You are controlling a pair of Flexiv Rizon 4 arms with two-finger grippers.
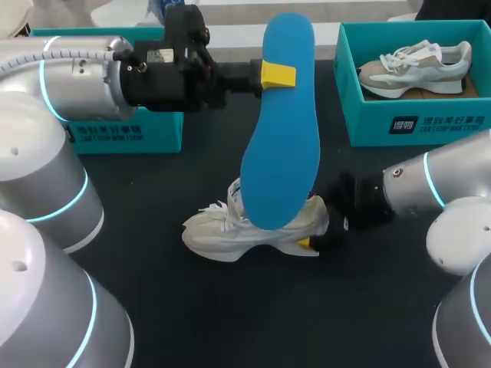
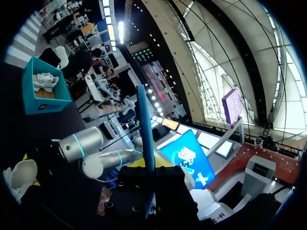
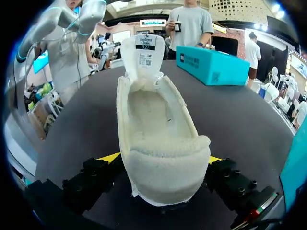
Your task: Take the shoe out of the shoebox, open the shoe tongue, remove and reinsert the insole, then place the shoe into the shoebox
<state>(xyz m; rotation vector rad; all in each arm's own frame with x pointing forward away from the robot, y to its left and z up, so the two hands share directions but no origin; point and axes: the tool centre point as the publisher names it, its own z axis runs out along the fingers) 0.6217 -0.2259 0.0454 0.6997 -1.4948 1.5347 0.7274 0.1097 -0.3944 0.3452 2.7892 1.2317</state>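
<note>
The white mesh sneaker [image 1: 219, 230] stands on the black table [image 1: 230, 314] a little below the middle, toe towards 9 o'clock and heel towards 3. The right gripper [image 1: 313, 224] comes in from 3 o'clock and is clamped on the heel, one yellow tip on each side of it in the right wrist view [image 3: 163, 163]. From there I can see straight into the sneaker [image 3: 158, 139]: the footbed is bare and the tongue [image 3: 143, 57] is folded up and forward.

The bright blue foam insole [image 1: 280, 138] hangs above it, gripped near its narrow end, at 12 o'clock, by the left gripper [image 1: 278, 75]. Its fingers are closed on the insole, which runs edge-on between them in the left wrist view [image 2: 145, 139]. The wide forefoot end points down at the shoe's opening.

So the insole looks to be out, and putting it back is the step in hand. I'd tip it flatter, lead the forefoot end in under the tongue towards 9 o'clock, and slide it along the footbed. The heel end should go down last so the foam doesn't buckle on the collar. The heel clamp needs to resist that push.

A teal cardboard shoebox [image 1: 430, 126] holding another pale sneaker sits at 2 o'clock, and a second teal shoebox [image 1: 130, 136] at 10 o'clock.
</note>
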